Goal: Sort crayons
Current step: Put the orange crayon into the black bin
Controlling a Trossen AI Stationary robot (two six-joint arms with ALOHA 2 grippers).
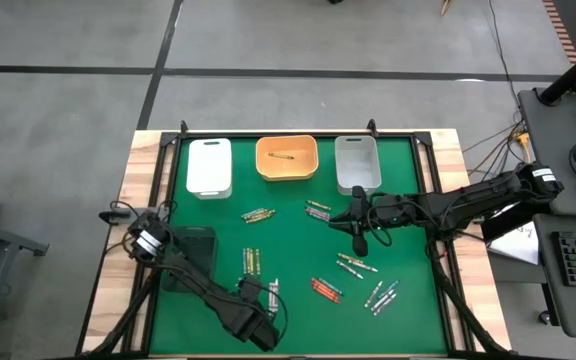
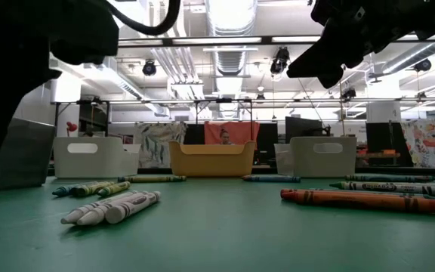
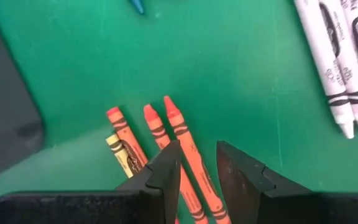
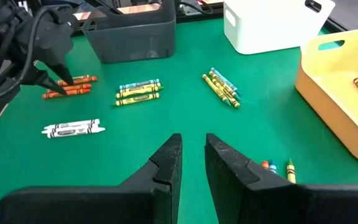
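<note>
Hovering left gripper over orange crayons, open green mat beyond

table mat: green, matt, faintly scuffed, cloth-like or rubbery; cannot tell which. table edge: pale bare wood, visible grain. crayons: waxy tips, matt paper wrappers with black print. white bin, orange bin, grey bin: smooth moulded plastic, slight sheen. left gripper fingers: dark matt plastic, hard-edged. right gripper: same finish. floor: grey, smooth, dull.
</note>
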